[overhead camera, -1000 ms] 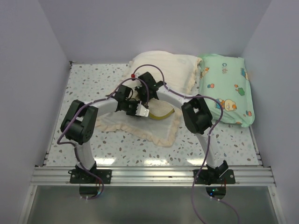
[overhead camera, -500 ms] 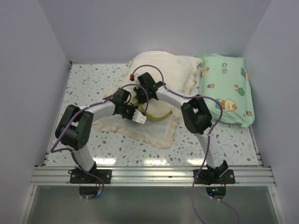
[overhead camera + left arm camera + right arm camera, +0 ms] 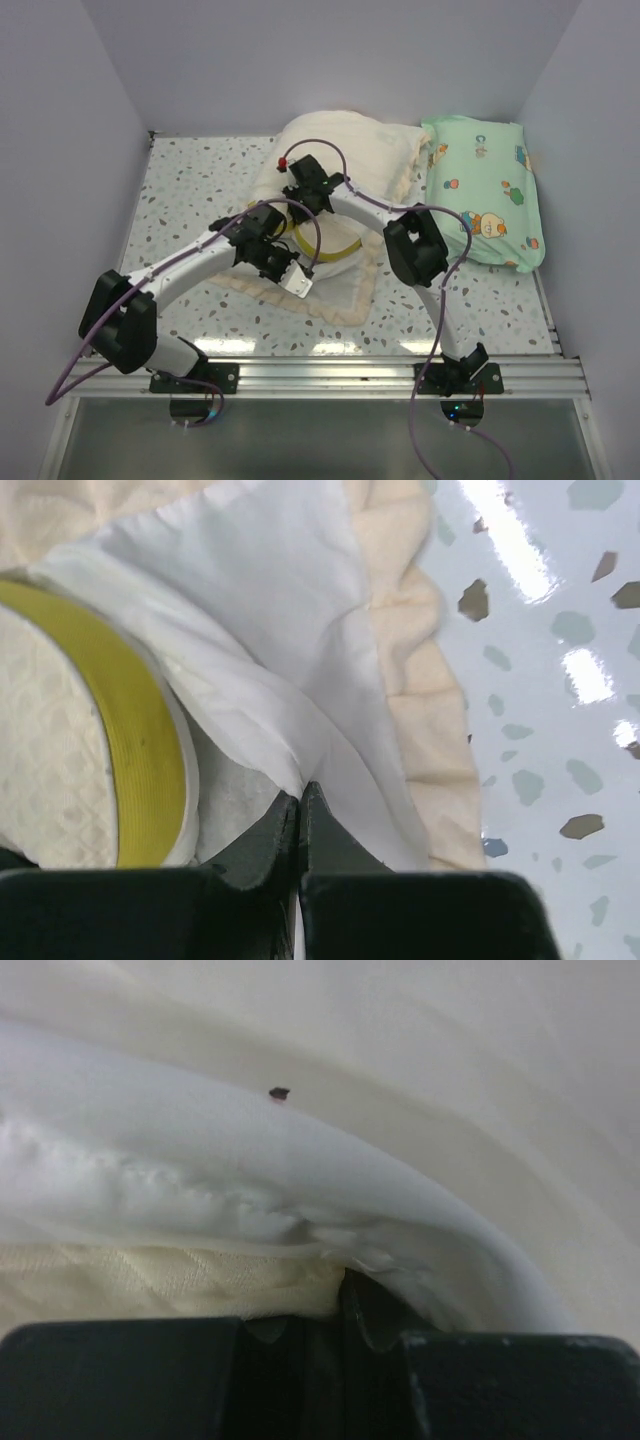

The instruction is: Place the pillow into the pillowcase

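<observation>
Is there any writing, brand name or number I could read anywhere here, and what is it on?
No text is legible.
Mint-green cartoon-print pillow: small coloured pictures, any lettering too small and blurred to read.
Cream ruffled fabric pillowcase and quilted cream pillow with yellow edge: no writing.
</observation>
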Motion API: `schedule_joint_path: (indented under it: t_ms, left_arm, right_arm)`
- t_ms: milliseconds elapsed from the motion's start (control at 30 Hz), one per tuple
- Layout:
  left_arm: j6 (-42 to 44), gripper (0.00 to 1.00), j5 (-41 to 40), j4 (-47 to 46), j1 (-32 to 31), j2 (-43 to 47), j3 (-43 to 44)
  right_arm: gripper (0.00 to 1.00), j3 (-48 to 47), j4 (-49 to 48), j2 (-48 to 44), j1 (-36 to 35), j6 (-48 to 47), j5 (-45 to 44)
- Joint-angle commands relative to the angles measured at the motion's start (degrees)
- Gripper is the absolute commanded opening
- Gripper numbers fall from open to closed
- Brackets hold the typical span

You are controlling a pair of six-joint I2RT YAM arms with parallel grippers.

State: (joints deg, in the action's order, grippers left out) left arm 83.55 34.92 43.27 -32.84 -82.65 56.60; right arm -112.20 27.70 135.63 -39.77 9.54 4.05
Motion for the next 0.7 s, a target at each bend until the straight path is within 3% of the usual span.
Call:
schedule_joint_path:
  t_ms: [0, 200, 333, 400, 533, 667]
  left_arm:
    - [-2.0, 0.00, 7.1, 6.0, -4.2, 1.8, 1.0]
    - [-20.8, 0.00, 11.8, -7.8, -5.3, 7.1, 4.0]
    - [-36.2, 0.00, 10.7, -25.7, -5.3, 11.5, 3.7]
    - [-36.7, 0.00, 6.2, -27.4, -5.3, 12.0, 4.3]
    - [-31.1, 0.00, 2.9, -19.4, -1.8, 10.8, 6.2]
    - [-26.5, 0.00, 1.2, -13.4, 2.3, 8.8, 7.1]
  right_arm:
    - [0.00, 0.7, 5.3, 9.4, 0.7, 5.3, -5.1]
    - [0.00, 4.6, 3.2, 7.5, 0.1, 8.5, -8.9]
    - [0.00, 6.9, 2.1, 6.5, -0.7, 8.3, -7.3]
    - [0.00, 9.7, 1.3, 4.9, -1.4, 6.0, -4.6]
    - [0.00, 18.3, -2.5, -1.1, -1.3, -1.9, 4.6]
    - [0.00, 26.3, -1.7, -7.2, -1.3, -17.8, 9.4]
